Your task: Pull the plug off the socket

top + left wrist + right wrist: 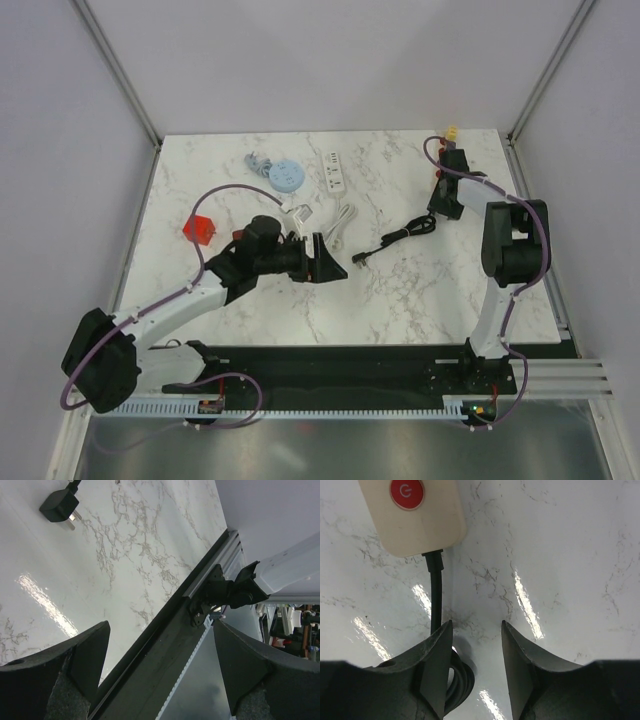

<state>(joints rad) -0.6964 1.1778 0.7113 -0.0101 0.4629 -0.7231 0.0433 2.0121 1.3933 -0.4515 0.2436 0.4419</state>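
**Hidden or cut off.** In the right wrist view the socket block (412,517) runs off the top edge. Only its end with the round red button (407,493) shows, and no outlet can be seen. In the overhead view my right arm covers nearly all of it. The black cord (435,592) leaves that end and passes beneath one finger (432,675) of my right gripper (476,627), where its coil is half hidden. In the left wrist view the plug (58,505) sits near the upper edge, and the frame cuts off its lead.

**Orientation.** The plug lies free on the marble table (400,290), near the middle. It is well apart from the socket block and just beside my left gripper (160,627). Seen from overhead its long axis runs diagonally, with the prongs toward the near left and the cord trailing away to the far right into the coil.

**Materials and shapes.** The plug is a matte black block with bright, flat metal prongs. The socket block is smooth cream plastic with rounded corners. The table is glossy white stone with grey veins and streaks of glare. My fingers are dark wedges faced with coarse grey pads (55,697).

**End effectors.** My left gripper is spread wide and empty. My right gripper is parted, with bare marble and part of the cord's coil showing in the gap.
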